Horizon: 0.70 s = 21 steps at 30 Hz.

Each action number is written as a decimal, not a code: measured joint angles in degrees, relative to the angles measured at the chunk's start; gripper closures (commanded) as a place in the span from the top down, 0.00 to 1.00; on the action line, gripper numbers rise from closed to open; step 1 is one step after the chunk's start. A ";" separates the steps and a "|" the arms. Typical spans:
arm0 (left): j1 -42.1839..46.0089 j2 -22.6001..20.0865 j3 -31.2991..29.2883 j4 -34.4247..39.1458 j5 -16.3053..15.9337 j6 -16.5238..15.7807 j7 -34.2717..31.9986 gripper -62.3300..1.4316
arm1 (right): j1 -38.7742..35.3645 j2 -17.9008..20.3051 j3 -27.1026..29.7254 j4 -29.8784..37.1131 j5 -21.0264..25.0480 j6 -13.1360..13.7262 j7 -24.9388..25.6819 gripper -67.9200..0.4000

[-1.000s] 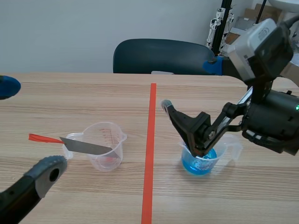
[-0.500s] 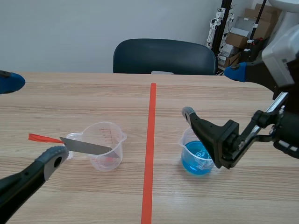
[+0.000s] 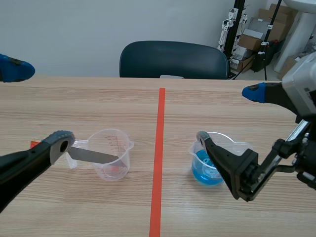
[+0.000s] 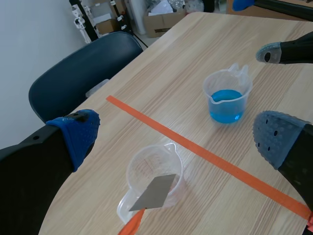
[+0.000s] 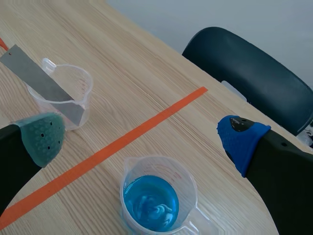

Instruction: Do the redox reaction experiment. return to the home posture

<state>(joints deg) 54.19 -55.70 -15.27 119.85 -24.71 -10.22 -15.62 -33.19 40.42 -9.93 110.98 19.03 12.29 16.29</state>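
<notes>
Right arm (image 3: pixel 301 165) has drawn back off the blue beaker (image 3: pixel 210 170), both arms' jaws wide open, empty; we'd retreat high, clear of rims and metal strip (image 3: pixel 94 155)

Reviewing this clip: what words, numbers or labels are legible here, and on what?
Nothing can be read.
Clear cup: red scale marks on its wall, too small to read.
Cup of blue liquid: no print visible.
Cardboard boxes behind the table: any print too blurred to read.

Blue liquid (image 5: pixel 150 203), grey strip (image 3: pixel 94 156), orange-red tape line (image 3: pixel 159 148)
</notes>
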 measured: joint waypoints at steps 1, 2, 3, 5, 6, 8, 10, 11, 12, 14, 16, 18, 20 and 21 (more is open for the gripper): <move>-0.74 0.00 0.20 0.00 0.02 -0.04 1.03 1.00 | -0.79 -0.33 0.81 0.24 -0.02 0.07 0.07 1.00; -1.29 0.02 0.76 0.00 0.02 0.00 1.27 1.00 | -1.55 -0.79 1.73 0.57 -0.28 0.55 0.20 1.00; -1.53 0.02 1.44 0.00 0.02 0.00 1.25 1.00 | -2.16 -1.20 2.62 0.94 -1.11 1.18 0.22 1.00; -1.49 0.04 2.95 0.00 0.04 -0.11 1.20 1.00 | -3.43 -1.95 4.42 1.51 -1.70 4.35 0.20 1.00; -1.49 0.11 3.67 0.00 0.17 -0.07 1.20 1.00 | -4.04 -2.25 5.29 1.60 -1.70 5.20 0.22 1.00; -1.49 0.15 4.68 0.00 0.17 -0.09 0.81 1.00 | -5.29 -3.08 7.13 1.60 -1.70 5.81 0.20 1.00; -1.49 0.15 5.46 0.00 0.17 -0.09 0.81 1.00 | -6.40 -3.82 9.03 1.60 -1.68 5.75 0.48 1.00; -1.49 0.15 5.79 0.00 0.17 -0.09 0.83 1.00 | -6.73 -4.17 9.99 1.60 -1.70 5.86 0.85 1.00; -1.42 0.15 5.90 0.00 0.17 -0.09 0.85 1.00 | -6.86 -4.61 10.91 1.60 -1.70 6.16 1.07 1.00; -1.33 0.15 5.90 0.00 0.17 -0.07 0.83 1.00 | -6.88 -5.27 12.41 1.60 -1.68 7.21 1.07 1.00; -1.36 0.11 5.90 0.00 0.17 -0.07 0.83 1.00 | -7.52 -5.51 13.75 1.60 -1.66 8.15 1.27 1.00; -1.36 0.13 5.90 0.00 0.17 -0.07 0.85 1.00 | -8.28 -5.60 14.80 1.60 -1.62 8.55 1.22 1.00; -1.36 0.13 5.90 0.00 0.17 -0.07 0.85 1.00 | -8.46 -6.03 15.63 1.60 -1.51 9.18 1.22 1.00; -1.36 0.13 5.90 0.00 0.17 -0.07 0.83 1.00 | -8.44 -6.49 16.04 1.60 -1.49 9.16 1.25 1.00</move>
<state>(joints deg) 52.84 -55.57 -9.37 119.85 -24.53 -10.28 -14.79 -41.63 33.93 6.11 112.57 17.54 21.45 17.54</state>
